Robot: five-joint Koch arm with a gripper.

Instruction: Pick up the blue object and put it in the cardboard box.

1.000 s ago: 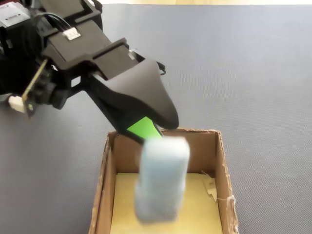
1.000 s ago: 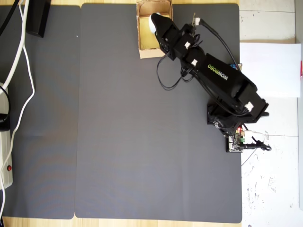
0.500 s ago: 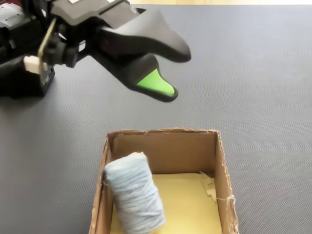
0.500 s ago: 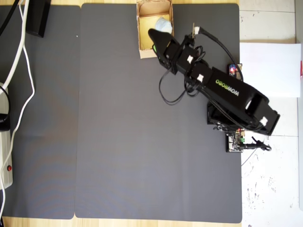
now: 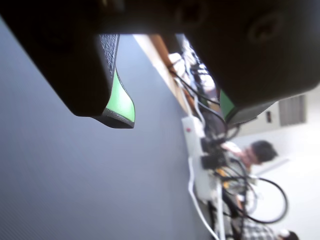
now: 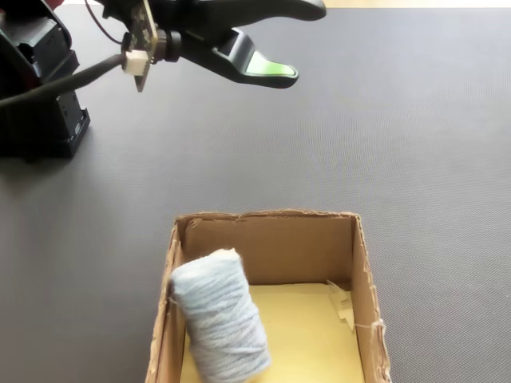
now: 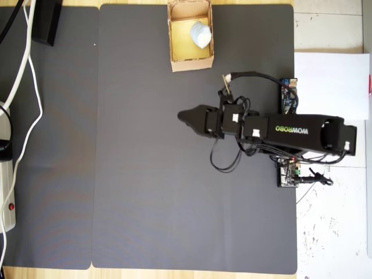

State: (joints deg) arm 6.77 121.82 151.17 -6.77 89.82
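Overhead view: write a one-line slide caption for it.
Pale blue roll lies in the cardboard box at the mat's top edge; the empty gripper hangs apart over the gray mat.

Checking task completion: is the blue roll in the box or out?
In. The roll lies inside the box against one wall; overhead shows the same. The gripper is open, away over the mat.

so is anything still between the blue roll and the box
No. The blue roll already lies inside the cardboard box, against its left wall in the fixed view. The hand is open and empty, away over the mat.
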